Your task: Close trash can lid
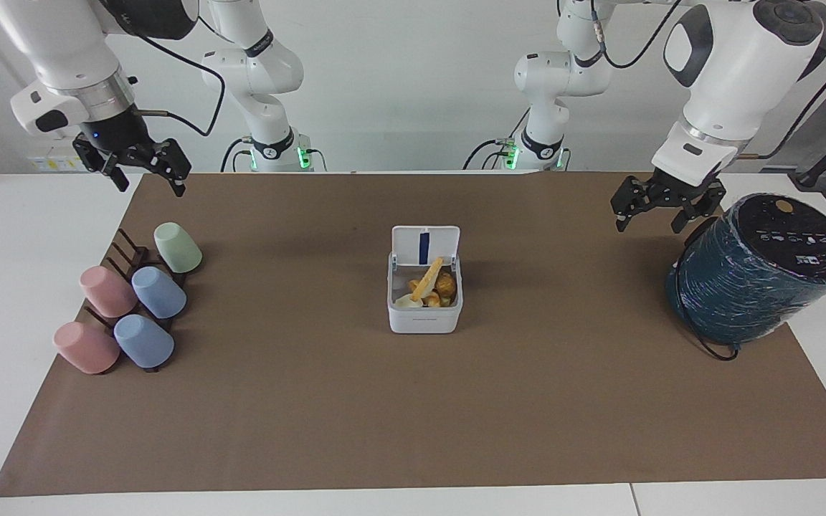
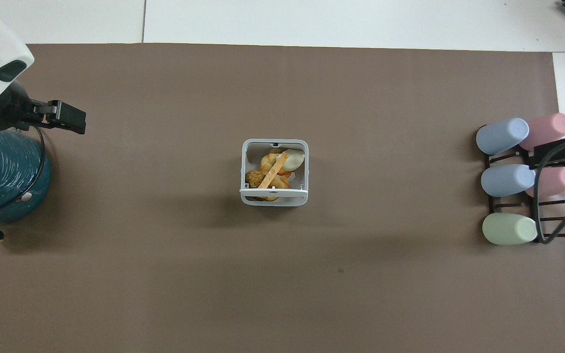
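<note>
The trash can [image 1: 424, 304] sat mid-surface, its lid [image 1: 425, 246] standing upright on the side nearer the robots. Both the left end effector [image 1: 666, 203], beside the teal cylinder [image 1: 761, 269], and the right end effector [image 1: 139, 163] hung spread, empty. Best to push the lid's top edge gently forward and down.

White square trash can [image 1: 424, 315] at mid-table — lid [image 1: 425, 245] upright, open, blue strip showing; apparently food scraps inside.

Trash can [image 1: 424, 304] mid-table, lid [image 1: 425, 246] standing open, scraps inside. Left gripper [image 1: 658, 212] open above teal cylinder [image 1: 761, 269]; right gripper [image 1: 142, 170] open above cups [image 1: 133, 297].
</note>
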Tool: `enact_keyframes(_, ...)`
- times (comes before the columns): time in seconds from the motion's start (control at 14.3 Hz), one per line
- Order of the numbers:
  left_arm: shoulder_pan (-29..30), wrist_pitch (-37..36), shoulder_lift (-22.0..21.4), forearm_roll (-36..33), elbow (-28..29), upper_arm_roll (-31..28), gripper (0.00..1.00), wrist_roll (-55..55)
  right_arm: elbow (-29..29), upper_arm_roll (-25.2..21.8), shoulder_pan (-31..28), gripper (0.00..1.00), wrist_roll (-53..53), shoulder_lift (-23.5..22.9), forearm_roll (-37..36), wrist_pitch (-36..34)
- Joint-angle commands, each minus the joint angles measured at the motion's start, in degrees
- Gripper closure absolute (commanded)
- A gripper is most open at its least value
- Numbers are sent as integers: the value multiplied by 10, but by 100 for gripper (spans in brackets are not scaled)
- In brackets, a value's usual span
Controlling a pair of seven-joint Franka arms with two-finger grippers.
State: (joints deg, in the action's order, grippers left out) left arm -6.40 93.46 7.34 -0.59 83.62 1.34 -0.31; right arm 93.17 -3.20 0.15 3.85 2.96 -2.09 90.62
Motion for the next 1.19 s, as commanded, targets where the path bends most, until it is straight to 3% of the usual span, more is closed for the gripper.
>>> enact_keyframes(0.0,5,-12,-10,6,3,2,0,-2,-4,2,-2,0,-9,1,-3,-9)
enact_keyframes(1.12,-21,-8,-12,27,10,14,0,-9,-4,2,-2,0,-9,0,-3,-9)
